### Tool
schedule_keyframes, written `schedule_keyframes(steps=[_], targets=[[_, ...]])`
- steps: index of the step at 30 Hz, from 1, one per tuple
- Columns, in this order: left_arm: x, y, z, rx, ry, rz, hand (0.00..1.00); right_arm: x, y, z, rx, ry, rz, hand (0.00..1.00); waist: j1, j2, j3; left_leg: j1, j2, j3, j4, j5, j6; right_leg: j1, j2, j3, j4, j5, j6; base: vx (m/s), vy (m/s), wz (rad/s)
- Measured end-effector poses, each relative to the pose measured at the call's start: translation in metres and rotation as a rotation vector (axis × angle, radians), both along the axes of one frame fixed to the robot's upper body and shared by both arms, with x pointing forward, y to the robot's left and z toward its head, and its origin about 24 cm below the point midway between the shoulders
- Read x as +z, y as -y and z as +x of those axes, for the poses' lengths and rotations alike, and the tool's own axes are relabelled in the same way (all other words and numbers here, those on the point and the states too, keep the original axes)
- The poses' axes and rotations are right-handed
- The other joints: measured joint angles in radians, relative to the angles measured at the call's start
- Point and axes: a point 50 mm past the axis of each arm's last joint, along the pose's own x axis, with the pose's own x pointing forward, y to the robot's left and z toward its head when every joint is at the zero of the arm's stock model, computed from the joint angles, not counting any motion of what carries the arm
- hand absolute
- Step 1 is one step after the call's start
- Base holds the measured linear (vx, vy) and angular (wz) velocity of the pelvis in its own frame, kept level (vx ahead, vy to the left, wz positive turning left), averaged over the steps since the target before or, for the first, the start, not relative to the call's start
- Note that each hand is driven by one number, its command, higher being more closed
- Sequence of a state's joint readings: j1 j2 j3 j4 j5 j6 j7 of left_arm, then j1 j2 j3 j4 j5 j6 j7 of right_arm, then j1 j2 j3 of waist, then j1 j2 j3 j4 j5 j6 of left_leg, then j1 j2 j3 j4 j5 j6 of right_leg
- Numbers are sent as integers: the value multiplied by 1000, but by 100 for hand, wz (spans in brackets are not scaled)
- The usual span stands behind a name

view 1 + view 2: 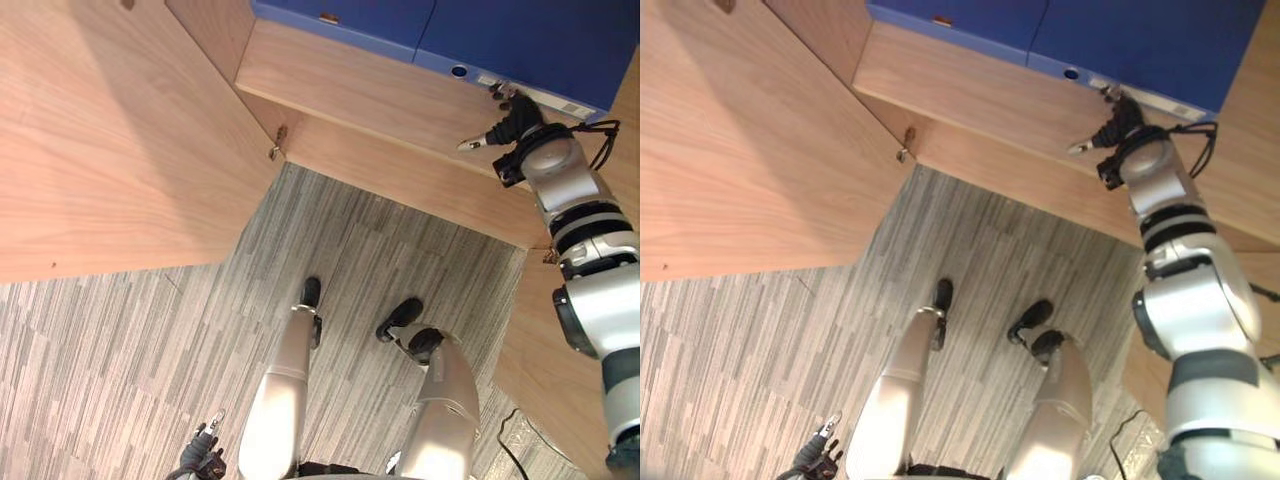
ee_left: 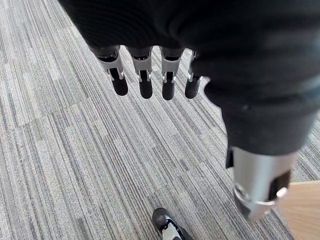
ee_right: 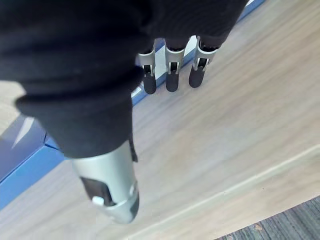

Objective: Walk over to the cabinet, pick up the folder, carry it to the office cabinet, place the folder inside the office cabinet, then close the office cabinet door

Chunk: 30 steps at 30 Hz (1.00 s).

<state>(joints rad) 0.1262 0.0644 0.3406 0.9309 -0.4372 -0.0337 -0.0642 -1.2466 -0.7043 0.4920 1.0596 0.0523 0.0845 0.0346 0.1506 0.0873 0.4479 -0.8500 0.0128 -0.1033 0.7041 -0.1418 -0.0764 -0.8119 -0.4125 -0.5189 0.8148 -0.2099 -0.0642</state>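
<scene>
My right hand is stretched out to the blue folder, which lies flat on a wooden shelf. The fingers are straight and loose, gripping nothing. Their tips are right at the folder's near edge, and I cannot tell whether they touch it. A wide wooden door stands open on my left. My left hand hangs low over the striped grey carpet, fingers straight and empty.
</scene>
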Motion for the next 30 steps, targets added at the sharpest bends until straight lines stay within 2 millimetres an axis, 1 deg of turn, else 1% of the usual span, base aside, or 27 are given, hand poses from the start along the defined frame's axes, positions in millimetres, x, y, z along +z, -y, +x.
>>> schedule_keyframes(steps=[4,6,9,11,14,16,17,18,19,21,22,23,24,25,26,27,28,29,30], targets=[[0,1,0,-14,0,-5,0,-5,-3,0,39,-22,-8,0,0,0,-1,19,11,4,-17,1,-1,14,17,2,-22,6,1,27,21,-9],[0,1,0,-14,-2,-6,0,-13,-3,-1,48,-51,-9,0,3,-1,-7,38,15,6,-33,2,-2,30,25,1,-37,8,3,30,22,-4],[0,1,0,-15,0,-6,0,-20,-5,-1,64,-65,-7,0,3,-2,-13,51,19,10,-51,6,-2,38,30,1,-52,11,4,39,30,-5],[0,2,0,-16,0,-8,0,-26,-9,0,78,-75,4,0,2,-3,-14,76,26,17,-88,18,-3,56,44,0,-86,25,6,32,21,-9],[0,2,0,-17,1,-9,0,-42,-16,1,94,-113,22,0,-1,-5,-16,131,33,26,-154,41,-2,99,63,-3,-143,46,10,43,9,-8],[0,2,1,-20,1,-8,0,-60,-24,2,106,-157,38,0,-5,-10,-24,176,40,33,-206,58,-4,136,80,-7,-190,62,12,63,0,-10],[0,2,1,-23,1,-6,0,-72,-30,2,115,-188,50,0,-8,-13,-33,203,47,35,-236,69,-5,160,94,-11,-223,74,13,76,-5,-9],[0,3,1,-26,2,-7,0,-79,-33,2,121,-203,57,0,-10,-14,-33,220,50,36,-253,75,-6,175,102,-15,-242,81,15,58,-4,-9],[0,3,1,-27,2,-8,0,-91,-38,1,129,-232,69,0,-17,-19,-41,247,53,39,-286,87,-6,198,111,-18,-270,91,16,70,3,-10],[0,3,2,-30,4,-9,0,-130,-55,-6,147,-311,143,0,-24,-32,-56,335,70,55,-382,119,-8,271,150,-20,-363,127,22,79,7,-20],[0,4,2,-31,5,-10,0,-140,-60,-8,152,-330,168,0,-25,-34,-60,358,76,59,-402,125,-10,290,161,-20,-388,136,24,71,6,-27],[0,5,5,-37,11,-14,0,-160,-68,-14,152,-370,220,0,-27,-35,-61,401,86,71,-435,132,-12,330,182,-18,-432,153,26,72,5,-34],[0,8,8,-49,16,-15,0,-185,-76,-23,145,-433,273,0,-22,-38,-67,440,98,89,-461,134,-12,362,204,-7,-473,170,27,69,3,-41],[0,10,9,-57,17,-16,0,-199,-81,-29,140,-465,320,0,-19,-41,-73,458,105,101,-472,135,-13,376,215,2,-493,178,28,74,-3,-47],[0,16,13,-74,22,-24,0,-228,-89,-44,114,-529,432,0,-22,-40,-80,495,114,117,-491,135,-13,408,233,11,-525,190,31,86,-13,-41],[0,15,13,-78,22,-18,0,-250,-93,-58,81,-576,529,0,-25,-41,-83,524,120,132,-502,135,-13,435,243,17,-546,196,32,109,-26,-35],[1,15,16,-80,26,-14,0,-272,-92,-75,28,-617,631,0,-28,-40,-98,544,124,150,-506,134,-13,453,249,20,-551,200,35,121,-32,-25],[1,16,18,-86,27,-9,0,-298,-91,-98,-48,-666,749,0,-34,-40,-127,565,131,179,-507,129,-21,476,256,23,-563,203,39,106,-27,-21],[2,17,20,-88,30,-6,0,-316,-90,-116,-105,-696,825,0,-38,-44,-140,593,137,205,-507,125,-26,503,262,28,-572,204,40,110,-25,-24]])
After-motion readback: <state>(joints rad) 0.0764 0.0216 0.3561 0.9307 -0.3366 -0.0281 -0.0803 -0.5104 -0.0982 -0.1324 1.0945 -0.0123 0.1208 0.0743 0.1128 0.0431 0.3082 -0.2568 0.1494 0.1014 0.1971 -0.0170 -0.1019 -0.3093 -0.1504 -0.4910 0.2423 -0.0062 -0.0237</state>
